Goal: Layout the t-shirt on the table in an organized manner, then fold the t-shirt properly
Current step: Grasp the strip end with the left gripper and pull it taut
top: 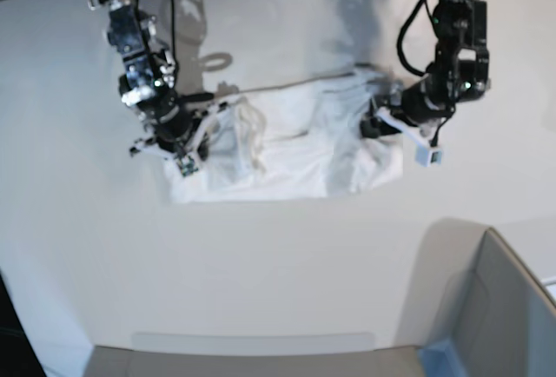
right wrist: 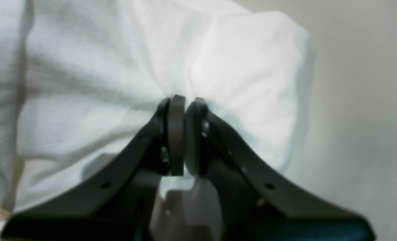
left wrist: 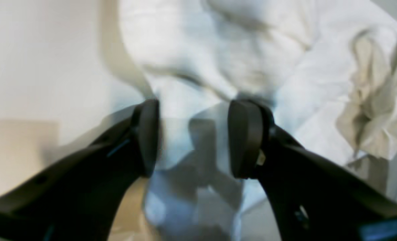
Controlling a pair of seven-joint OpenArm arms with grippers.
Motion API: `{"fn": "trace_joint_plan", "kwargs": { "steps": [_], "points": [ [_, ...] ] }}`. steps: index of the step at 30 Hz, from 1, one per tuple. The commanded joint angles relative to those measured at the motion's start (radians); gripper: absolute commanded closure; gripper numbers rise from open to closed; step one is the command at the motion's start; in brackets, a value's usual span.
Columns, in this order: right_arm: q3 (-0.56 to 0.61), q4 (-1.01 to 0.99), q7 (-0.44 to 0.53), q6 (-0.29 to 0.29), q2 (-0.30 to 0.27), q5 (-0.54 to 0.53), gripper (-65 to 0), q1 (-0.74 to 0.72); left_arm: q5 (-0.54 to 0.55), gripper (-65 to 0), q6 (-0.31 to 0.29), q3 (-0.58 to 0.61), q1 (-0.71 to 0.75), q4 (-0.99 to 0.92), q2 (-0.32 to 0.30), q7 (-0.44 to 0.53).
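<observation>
The white t-shirt (top: pixel 295 151) lies crumpled and spread sideways across the middle of the table (top: pixel 261 264), with no print showing. In the base view my right gripper (top: pixel 187 147) is at the shirt's left end. The right wrist view shows that gripper (right wrist: pixel 185 103) shut on a fold of the t-shirt (right wrist: pixel 101 83), the cloth puckering at the pads. My left gripper (top: pixel 375 125) is at the shirt's right end. It stands open (left wrist: pixel 195 134) just above the wrinkled t-shirt (left wrist: pixel 252 50), with only cloth seen between its fingers.
A grey box-like corner piece (top: pixel 495 307) sits at the front right. Bare white tabletop (left wrist: pixel 34 67) runs beside the shirt in the left wrist view and also in the right wrist view (right wrist: pixel 362 100). Black cables hang from both arms at the back.
</observation>
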State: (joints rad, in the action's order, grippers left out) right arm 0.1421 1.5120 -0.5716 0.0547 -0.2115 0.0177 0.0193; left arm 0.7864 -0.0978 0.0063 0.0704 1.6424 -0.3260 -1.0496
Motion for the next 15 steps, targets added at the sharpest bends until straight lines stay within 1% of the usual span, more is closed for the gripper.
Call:
{"fn": "trace_joint_plan", "kwargs": {
  "steps": [1, 3, 10, 12, 15],
  "points": [
    [-0.003, 0.000, -0.055, -0.006, -0.009, 0.017, -5.1, -0.002, 0.003, -32.1, 0.000, -0.004, -0.004, -0.012, -0.005, 0.001],
    [-0.003, 0.000, -0.055, -0.006, -0.009, 0.017, -5.1, 0.001, 0.003, -30.8, -0.001, -0.004, -0.004, -0.041, -0.002, 0.006],
    [-0.005, 0.000, -0.055, -0.006, -0.013, 0.017, -5.1, 0.003, 0.003, -30.2, -0.006, -0.004, -0.004, -0.047, 0.005, 0.004],
    [-0.005, 0.002, -0.055, -0.006, -0.012, 0.017, -5.1, 0.003, 0.003, -26.0, -0.009, -0.004, -0.004, -0.047, 0.011, 0.004],
    [-0.003, 0.002, -0.055, -0.006, -0.010, 0.017, -5.1, 0.003, 0.001, -12.1, -0.009, -0.012, -0.005, -0.049, 0.040, 0.004]
  ]
}}
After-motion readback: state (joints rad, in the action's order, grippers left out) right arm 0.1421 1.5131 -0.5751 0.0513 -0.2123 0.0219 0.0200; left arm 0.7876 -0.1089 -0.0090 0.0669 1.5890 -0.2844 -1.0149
